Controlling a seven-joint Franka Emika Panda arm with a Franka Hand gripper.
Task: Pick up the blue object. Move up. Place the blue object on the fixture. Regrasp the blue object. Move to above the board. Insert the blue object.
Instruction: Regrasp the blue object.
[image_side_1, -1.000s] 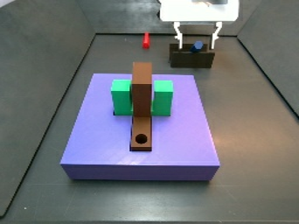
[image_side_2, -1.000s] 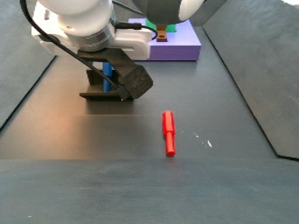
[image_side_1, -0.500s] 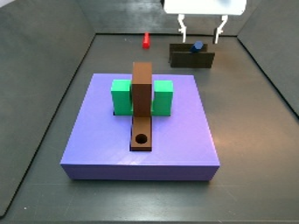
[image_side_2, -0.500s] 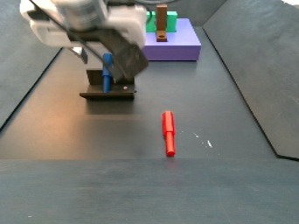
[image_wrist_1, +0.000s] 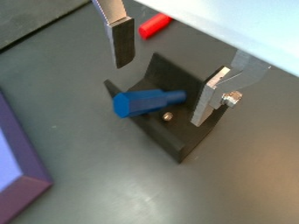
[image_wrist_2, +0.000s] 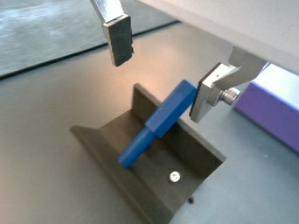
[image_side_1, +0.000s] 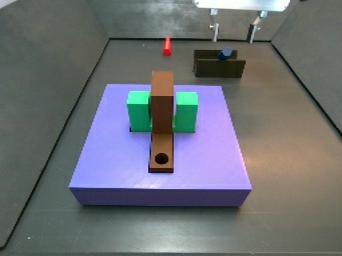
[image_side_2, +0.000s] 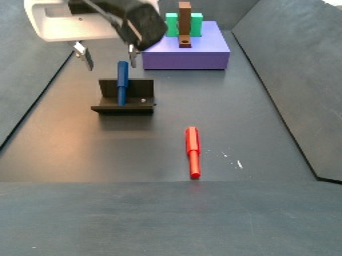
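Blue peg leans in the fixture, its lower end down in the recess and its upper end tilted against the back wall; nothing holds it. In both wrist views the peg lies slantwise across the dark bracket, and a small pale screw head shows on the fixture's floor beside it. In a side view the peg's top pokes just above the fixture.

Above it hangs the gripper, clear of the peg. Its fingers are spread wide, one silver plate on each side of the fixture, with nothing between them; a finger with its dark pad shows in a wrist view, well off from the peg. In both side views the gripper sits higher than the peg's top, its white body partly cut off by the frame edge.

A red peg lies flat on the dark floor, well apart from the fixture, and shows again near the far wall and as a red end past the fixture.

Farther off stands the board, a lavender slab. On it lies a brown bar with a round hole near one end, and a green block stands against each side of the bar. The slab's corner shows in a wrist view, near the fixture but not touching.
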